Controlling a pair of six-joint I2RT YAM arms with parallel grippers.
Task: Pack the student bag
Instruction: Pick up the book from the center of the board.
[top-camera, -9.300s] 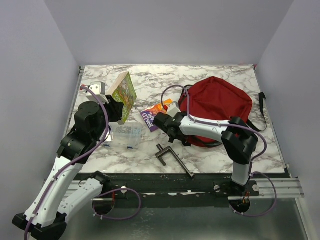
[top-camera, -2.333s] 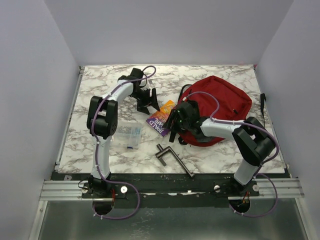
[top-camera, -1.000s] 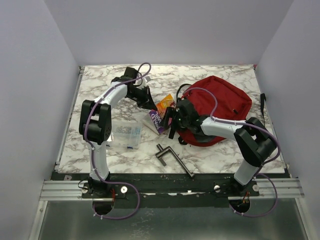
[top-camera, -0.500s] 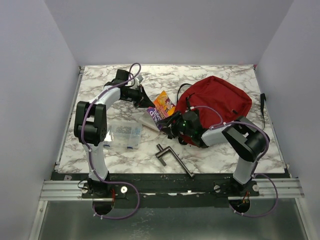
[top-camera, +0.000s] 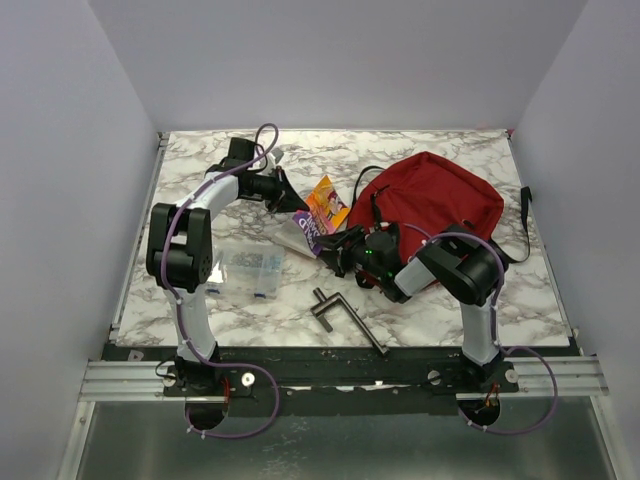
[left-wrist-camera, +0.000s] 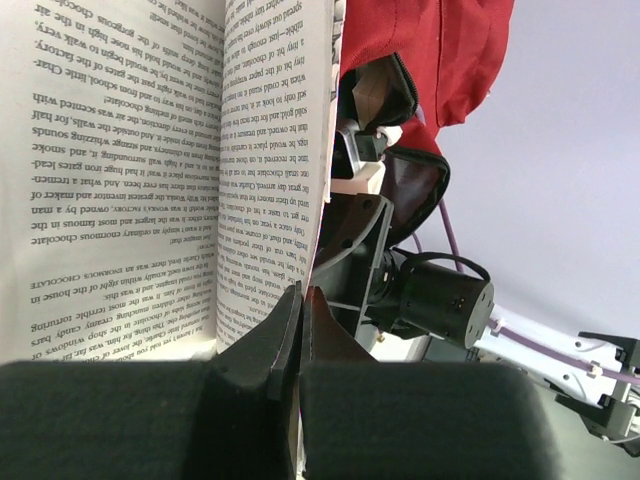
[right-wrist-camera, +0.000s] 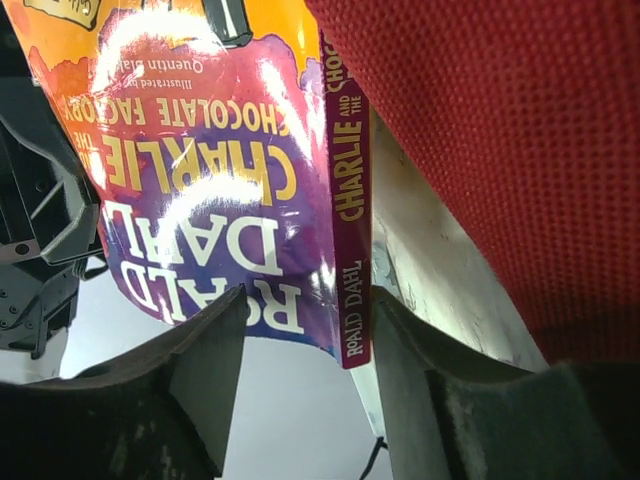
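Marbled counter (top-camera: 200, 310) is carrying the student bag (top-camera: 440, 200). Just left of the bag, my left pincer (left-wrist-camera: 300, 300) is clamping a book's (top-camera: 322, 205) pages, and my right pincer (right-wrist-camera: 308, 300) is gaping around its corner. Opposing pulls risk tearing pages.

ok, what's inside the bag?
Nothing visible: the bag shows only its red outside, and the interior is covered. The book is outside, beside it.

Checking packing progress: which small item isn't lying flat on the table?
The book, tilted up beside the bag; the clear pouch and metal clamp lie flat on the table.
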